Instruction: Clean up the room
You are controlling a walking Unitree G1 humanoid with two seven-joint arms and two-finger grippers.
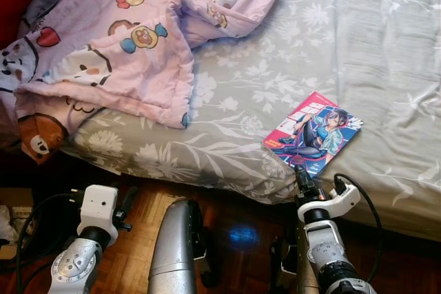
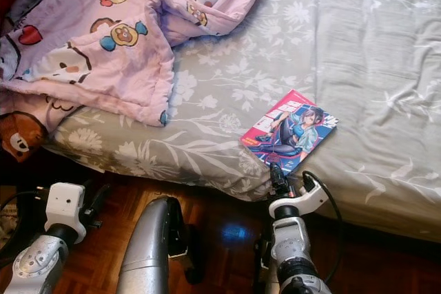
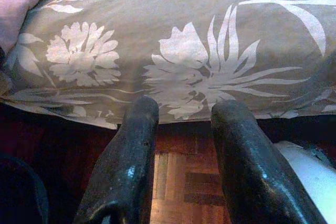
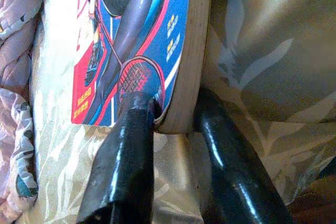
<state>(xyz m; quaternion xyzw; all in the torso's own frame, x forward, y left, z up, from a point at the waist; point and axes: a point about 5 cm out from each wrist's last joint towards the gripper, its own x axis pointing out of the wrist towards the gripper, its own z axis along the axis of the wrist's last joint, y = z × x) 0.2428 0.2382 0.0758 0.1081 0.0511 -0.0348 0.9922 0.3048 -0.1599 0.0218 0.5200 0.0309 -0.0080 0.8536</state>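
Book (image 1: 313, 133) on floral bed (image 1: 234, 101).

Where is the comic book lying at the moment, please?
The comic book lies on the floral bed sheet near the bed's front edge, right of the pink blanket, its corner between the right pincer's fingers.

Right gripper (image 4: 173, 114) at the near corner of a comic book (image 4: 142, 35): one finger (image 4: 126, 156) lies on the cover, the other against the page edge, straddling the corner. Book lies on the grey floral bedsheet (image 4: 262, 51). Pink quilt (image 4: 16, 129) bunched alongside.
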